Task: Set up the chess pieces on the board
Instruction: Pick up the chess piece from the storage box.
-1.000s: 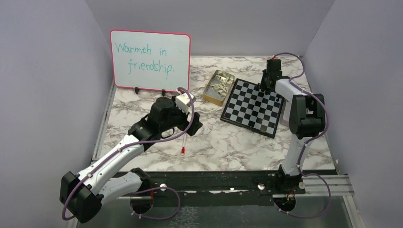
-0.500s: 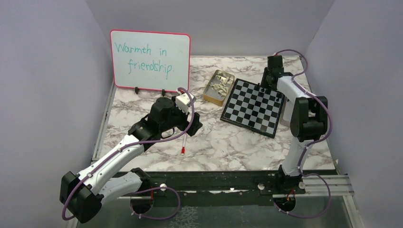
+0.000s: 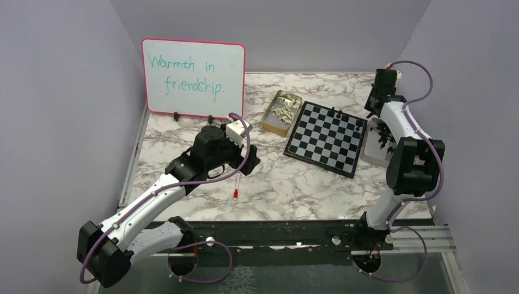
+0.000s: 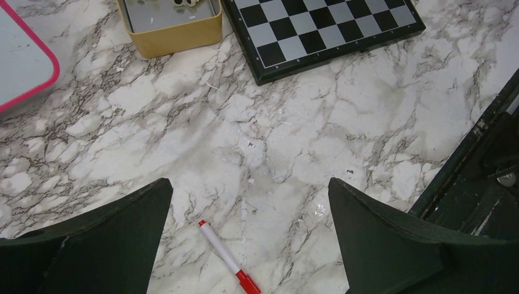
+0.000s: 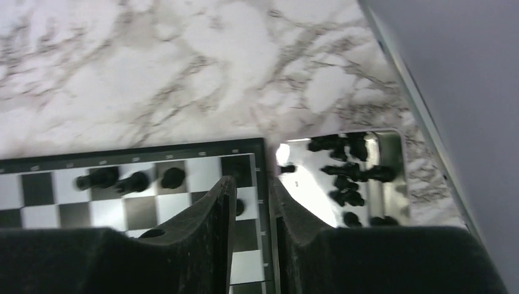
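The board (image 3: 325, 138) lies tilted right of the table's middle, and its corner shows in the left wrist view (image 4: 318, 30). Three black chess pieces (image 5: 133, 182) stand along its far edge row, and another (image 5: 241, 207) sits beside my right finger. More black pieces lie in a shiny tray (image 5: 392, 160) next to the board's right rim. My right gripper (image 5: 252, 181) hovers over that rim, jaws narrowly apart with nothing between them; from above it (image 3: 374, 105) hangs past the board's far right corner. My left gripper (image 4: 248, 184) is wide open and empty above bare marble.
A yellow tin (image 3: 270, 120) of cream pieces stands left of the board. A red-capped marker (image 4: 227, 262) lies under my left gripper. The pink-framed whiteboard (image 3: 194, 78) stands at the back left. Walls close in on both sides, and a black rail (image 3: 275, 234) runs along the near edge.
My right arm has swung right, from the board's far edge to its far right corner by the tray. A black piece stands where it was. The left arm has not moved.
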You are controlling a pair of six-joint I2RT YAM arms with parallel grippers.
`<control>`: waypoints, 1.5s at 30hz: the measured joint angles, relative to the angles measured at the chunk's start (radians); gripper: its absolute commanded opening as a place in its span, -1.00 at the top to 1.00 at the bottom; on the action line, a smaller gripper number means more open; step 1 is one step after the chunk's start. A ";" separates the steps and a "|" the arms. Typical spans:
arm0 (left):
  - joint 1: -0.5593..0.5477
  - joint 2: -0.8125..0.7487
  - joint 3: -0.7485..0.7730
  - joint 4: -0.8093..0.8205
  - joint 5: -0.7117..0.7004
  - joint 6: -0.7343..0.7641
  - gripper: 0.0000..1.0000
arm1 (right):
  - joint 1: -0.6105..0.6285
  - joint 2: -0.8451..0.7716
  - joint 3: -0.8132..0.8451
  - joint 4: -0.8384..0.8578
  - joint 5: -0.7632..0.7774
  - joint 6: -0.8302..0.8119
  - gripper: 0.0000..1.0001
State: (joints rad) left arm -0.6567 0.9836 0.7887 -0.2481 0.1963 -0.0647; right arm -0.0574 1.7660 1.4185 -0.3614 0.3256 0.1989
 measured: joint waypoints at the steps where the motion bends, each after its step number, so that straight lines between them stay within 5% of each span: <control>1: 0.000 0.000 0.000 0.000 -0.001 0.000 -0.98 | -0.024 0.000 -0.009 0.000 0.000 -0.001 0.39; 14: 0.000 0.000 0.000 0.000 -0.004 0.000 -0.98 | -0.220 0.065 -0.068 0.023 -0.053 0.071 0.47; 45: 0.000 0.000 0.000 0.000 -0.007 0.001 -0.98 | -0.223 0.157 -0.120 -0.027 -0.007 0.074 0.26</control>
State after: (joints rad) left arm -0.6567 0.9836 0.7887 -0.2481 0.1894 -0.0639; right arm -0.2806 1.9232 1.2984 -0.3889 0.3183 0.2729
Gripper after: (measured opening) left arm 0.989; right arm 0.362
